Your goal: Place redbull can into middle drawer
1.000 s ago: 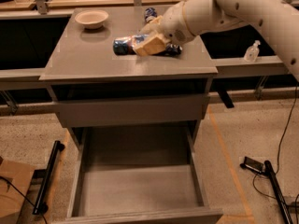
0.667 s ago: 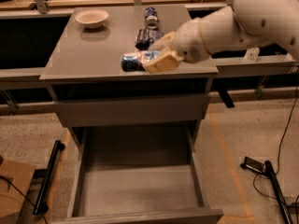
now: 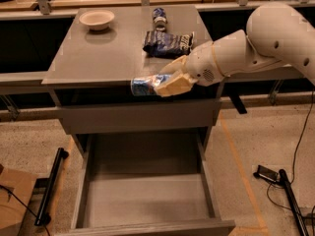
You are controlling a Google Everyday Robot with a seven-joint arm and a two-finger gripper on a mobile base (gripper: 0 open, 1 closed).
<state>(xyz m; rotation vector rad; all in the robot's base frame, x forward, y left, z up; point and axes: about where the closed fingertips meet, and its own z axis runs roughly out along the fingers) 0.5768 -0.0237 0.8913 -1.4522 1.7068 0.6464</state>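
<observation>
My gripper (image 3: pixel 170 84) is shut on the redbull can (image 3: pixel 143 86), a slim silver-and-blue can held lying sideways with its shiny end pointing left. It hangs in the air just in front of the cabinet top's front edge, above the drawers. The middle drawer (image 3: pixel 147 200) is pulled wide open below, a deep grey box with a bare flat floor. My white arm (image 3: pixel 256 48) reaches in from the right.
On the grey cabinet top (image 3: pixel 98 58) lie a dark blue chip bag (image 3: pixel 167 43), a darker blue can (image 3: pixel 159 17) and a white bowl (image 3: pixel 97 19). A shut shallower drawer front (image 3: pixel 138 117) sits above the open drawer. Black gear and cables (image 3: pixel 283 186) lie on the floor at right.
My gripper has carried the redbull can off the cabinet top, forward and down, to just past the front edge. The chip bag now shows uncovered.
</observation>
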